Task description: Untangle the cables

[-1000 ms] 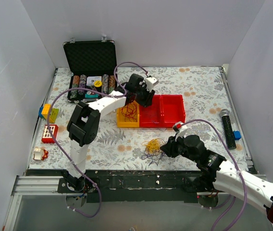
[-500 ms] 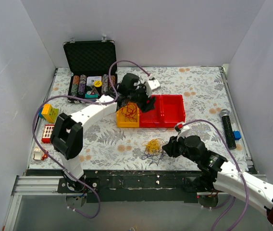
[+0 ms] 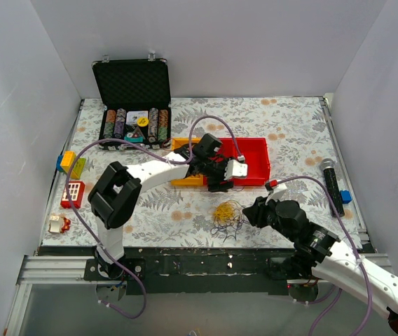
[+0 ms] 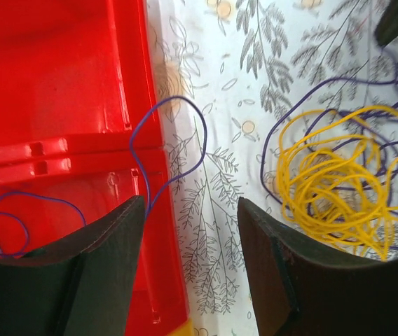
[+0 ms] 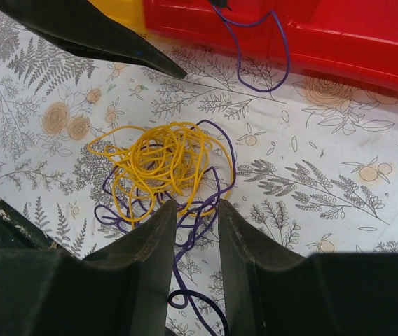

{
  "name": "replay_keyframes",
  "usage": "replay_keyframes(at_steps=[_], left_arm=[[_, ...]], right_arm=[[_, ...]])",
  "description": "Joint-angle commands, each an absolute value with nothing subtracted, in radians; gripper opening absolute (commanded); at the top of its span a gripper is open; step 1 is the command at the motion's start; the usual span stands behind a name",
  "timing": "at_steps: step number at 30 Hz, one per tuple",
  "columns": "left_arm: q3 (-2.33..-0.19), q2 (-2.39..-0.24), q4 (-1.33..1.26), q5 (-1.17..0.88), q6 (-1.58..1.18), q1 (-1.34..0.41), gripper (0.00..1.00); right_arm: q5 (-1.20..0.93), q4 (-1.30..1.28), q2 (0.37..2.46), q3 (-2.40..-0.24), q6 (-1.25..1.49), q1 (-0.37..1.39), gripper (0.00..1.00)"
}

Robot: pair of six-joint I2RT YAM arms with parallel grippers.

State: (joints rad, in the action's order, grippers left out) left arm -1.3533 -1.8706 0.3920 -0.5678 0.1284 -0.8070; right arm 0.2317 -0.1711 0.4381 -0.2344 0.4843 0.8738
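Cables (image 5: 160, 164) lie knotted, yellow and purple, on the bench (image 5: 339, 182) at the very tips of the right claw (image 5: 195, 210), whose jaws stand slightly apart, strands crossing the gap, nothing pinched. The left claw (image 4: 192, 210) hangs open, red tray (image 4: 59, 70) on one side, the knot on the other; a loose purple wire (image 4: 185, 140) trails from the tray past one finger. Best, I judge, to pinch a single strand and draw it out slowly while the other claw pins the knot.
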Motion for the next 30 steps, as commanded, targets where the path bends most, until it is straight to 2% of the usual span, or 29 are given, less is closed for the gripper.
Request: replay_keyframes(at_steps=[1,7,19,26,30], left_arm=[[-1.400,-1.891,0.411,-0.523,0.207,-0.801,0.54],[-1.417,-1.944,0.381,-0.451,0.199,-0.799,0.52],[-1.351,-1.924,0.340,-0.454,0.202,-0.801,0.50],[-1.299,-1.901,0.350,-0.459,0.296,-0.799,0.45],[-1.289,-1.901,0.310,-0.453,0.301,-0.799,0.36]], right_arm=[[0.253,-0.175,0.416,-0.270,0.502,0.877,0.38],[0.224,-0.147,0.422,-0.252,0.509,0.877,0.38],[0.206,-0.127,0.436,-0.247,0.506,0.877,0.34],[0.201,-0.118,0.451,-0.249,0.505,0.877,0.33],[0.198,-0.114,0.459,-0.253,0.505,0.877,0.31]])
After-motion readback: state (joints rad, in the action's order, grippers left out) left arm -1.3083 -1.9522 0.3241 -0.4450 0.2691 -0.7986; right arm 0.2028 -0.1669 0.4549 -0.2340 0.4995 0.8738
